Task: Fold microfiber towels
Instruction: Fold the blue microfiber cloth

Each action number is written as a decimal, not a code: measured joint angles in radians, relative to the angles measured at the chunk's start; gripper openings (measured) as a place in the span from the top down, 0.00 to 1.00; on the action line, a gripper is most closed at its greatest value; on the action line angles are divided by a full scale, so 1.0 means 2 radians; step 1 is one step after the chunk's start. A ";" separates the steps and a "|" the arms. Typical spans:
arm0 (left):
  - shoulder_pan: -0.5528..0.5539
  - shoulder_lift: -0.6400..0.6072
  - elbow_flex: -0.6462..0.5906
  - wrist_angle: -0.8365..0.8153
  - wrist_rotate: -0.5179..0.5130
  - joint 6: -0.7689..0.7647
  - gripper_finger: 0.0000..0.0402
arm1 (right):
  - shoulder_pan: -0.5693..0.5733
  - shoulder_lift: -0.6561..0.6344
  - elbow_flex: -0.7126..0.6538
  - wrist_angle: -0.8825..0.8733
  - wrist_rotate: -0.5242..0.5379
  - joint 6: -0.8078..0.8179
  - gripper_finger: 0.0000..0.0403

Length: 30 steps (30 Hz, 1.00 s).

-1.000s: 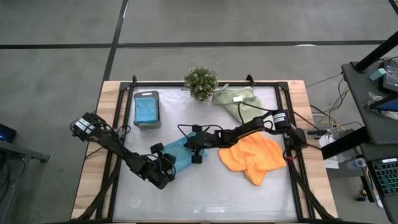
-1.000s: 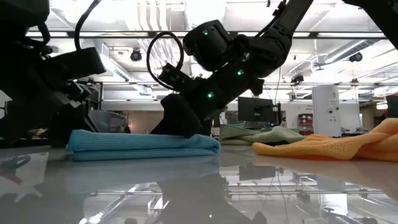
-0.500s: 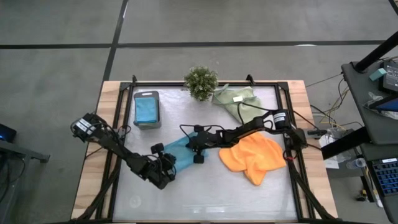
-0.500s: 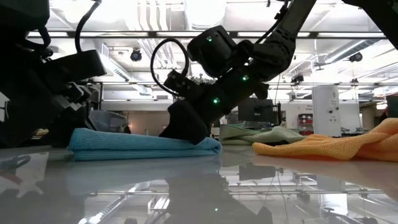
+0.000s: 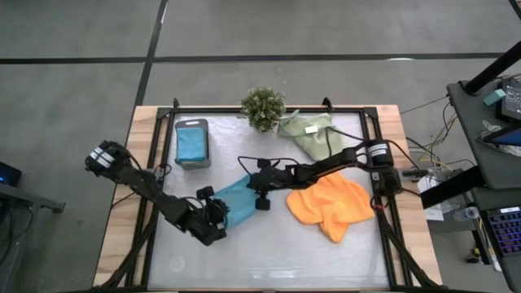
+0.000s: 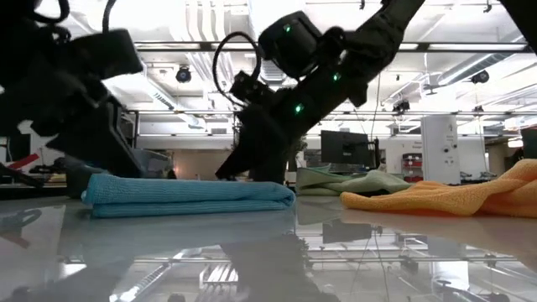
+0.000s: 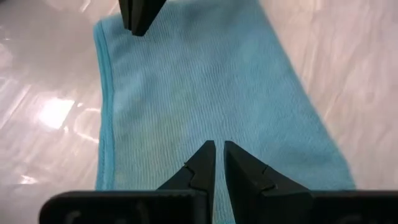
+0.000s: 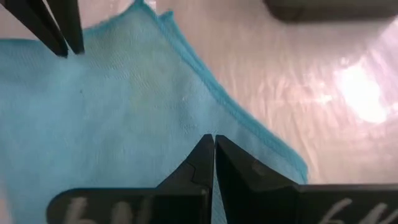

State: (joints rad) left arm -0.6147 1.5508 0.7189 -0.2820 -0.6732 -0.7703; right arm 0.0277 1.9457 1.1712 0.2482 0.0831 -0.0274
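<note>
A teal-blue microfiber towel (image 5: 236, 198) lies folded into a flat strip on the table's middle, seen edge-on in the low view (image 6: 185, 197). My left gripper (image 7: 219, 158) hangs shut over the towel's near left part (image 7: 186, 93), with nothing between its fingers. My right gripper (image 8: 213, 149) hangs shut over its far right part (image 8: 112, 124), also with nothing between its fingers. The two grippers point toward each other across the towel (image 5: 226, 213) (image 5: 249, 192). An orange towel (image 5: 330, 205) lies crumpled to the right. A sage-green towel with a white tag (image 5: 309, 130) lies at the back.
A dark grey tray (image 5: 192, 124) at the back left holds another folded teal-blue towel (image 5: 192, 144). A small bushy plant (image 5: 263, 107) stands at the far edge. Black rails frame the table (image 5: 269, 252), whose near half is bare and glossy.
Both grippers have risen from the teal-blue towel, staying shut. The right one, which was pressed on the towel's right end, now hangs above it. The towel stays flat and folded where it was.
</note>
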 joint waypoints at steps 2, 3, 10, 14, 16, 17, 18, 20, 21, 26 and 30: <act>0.000 -0.008 0.000 0.000 -0.001 0.000 0.95 | 0.000 -0.012 0.000 -0.031 0.000 0.014 0.98; 0.000 -0.010 0.000 0.002 -0.003 0.000 0.95 | 0.000 -0.018 0.000 -0.044 -0.002 0.018 0.98; 0.000 -0.013 -0.004 0.001 0.012 0.015 0.95 | -0.001 -0.053 0.008 -0.144 -0.015 0.062 0.98; 0.002 -0.013 -0.004 0.001 0.007 0.042 0.95 | -0.009 -0.070 0.014 -0.184 -0.071 0.096 0.95; 0.004 -0.013 -0.004 0.002 0.004 0.050 0.95 | -0.015 -0.076 0.018 -0.205 -0.108 0.118 0.92; 0.005 -0.013 -0.004 0.002 0.004 0.050 0.95 | -0.019 -0.079 0.020 -0.216 -0.122 0.129 0.89; 0.005 -0.013 -0.004 0.001 0.004 0.050 0.95 | -0.021 -0.081 0.020 -0.226 -0.133 0.141 0.87; 0.005 -0.013 -0.004 0.002 0.004 0.050 0.95 | -0.027 -0.084 0.022 -0.258 -0.145 0.170 0.82; 0.005 -0.013 -0.004 0.002 0.004 0.050 0.95 | -0.029 -0.084 0.024 -0.279 -0.147 0.185 0.79; 0.005 -0.013 -0.005 0.005 0.003 0.050 0.95 | -0.038 -0.086 0.026 -0.390 -0.148 0.211 0.63; 0.005 -0.013 -0.009 0.004 0.002 0.064 0.95 | -0.039 -0.086 0.025 -0.445 -0.147 0.214 0.53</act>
State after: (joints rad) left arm -0.6057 1.5238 0.7000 -0.2741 -0.6685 -0.6418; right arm -0.0494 1.7744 1.2221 -0.6418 -0.2104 0.4004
